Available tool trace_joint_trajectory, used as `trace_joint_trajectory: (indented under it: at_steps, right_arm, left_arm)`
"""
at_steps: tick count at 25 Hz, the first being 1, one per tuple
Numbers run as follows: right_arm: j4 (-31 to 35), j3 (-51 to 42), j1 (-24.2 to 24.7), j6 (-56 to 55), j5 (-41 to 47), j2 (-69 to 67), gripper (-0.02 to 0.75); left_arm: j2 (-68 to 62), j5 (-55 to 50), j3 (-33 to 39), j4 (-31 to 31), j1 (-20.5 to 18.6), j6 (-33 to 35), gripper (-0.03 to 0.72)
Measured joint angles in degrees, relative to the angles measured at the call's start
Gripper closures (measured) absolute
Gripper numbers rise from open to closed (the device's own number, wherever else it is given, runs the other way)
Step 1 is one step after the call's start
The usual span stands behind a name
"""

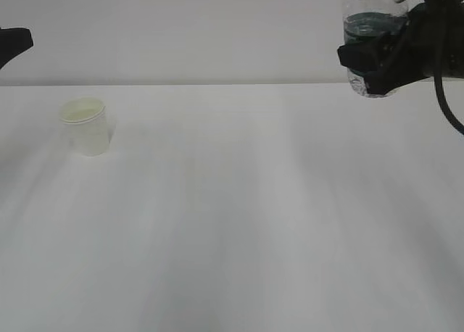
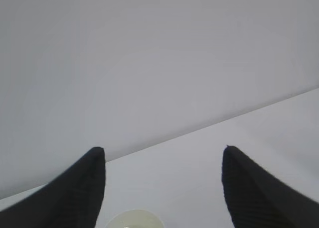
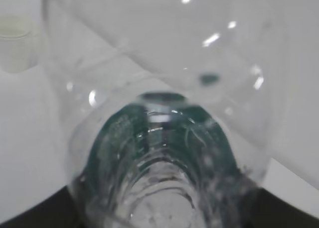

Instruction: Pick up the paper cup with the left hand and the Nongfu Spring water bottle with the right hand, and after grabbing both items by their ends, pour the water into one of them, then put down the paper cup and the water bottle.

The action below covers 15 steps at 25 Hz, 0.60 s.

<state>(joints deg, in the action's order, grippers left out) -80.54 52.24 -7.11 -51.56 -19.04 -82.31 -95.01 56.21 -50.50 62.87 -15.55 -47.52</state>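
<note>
Right end effector (image 1: 373, 60) is pinching the Nongfu Spring water bottle (image 1: 370, 27) aloft; left end effector (image 2: 162, 188), fingers spread, is hovering away from the paper cup (image 1: 86, 126) on the counter (image 1: 254, 223).

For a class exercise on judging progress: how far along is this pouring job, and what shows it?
Done: the right gripper has the bottle lifted off the table. In hand: the left gripper stands open away from the cup, which sits upright on the table, not gripped. Left: set the bottle down.
</note>
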Motion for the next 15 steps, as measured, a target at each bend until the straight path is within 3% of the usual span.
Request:
trace_joint_trajectory:
  at_steps: [7, 15]
  right_arm:
    - [6.9, -0.6, 3.7, 3.2, -0.6, -0.4, 0.375]
    - [21.6, -2.3, 5.1, 13.2, -2.1, -5.5, 0.376]
  left_arm:
    - [0.0, 0.0, 0.0, 0.1, 0.0, 0.0, 0.181]
    - [0.0, 0.0, 0.0, 0.3, 0.0, 0.0, 0.185]
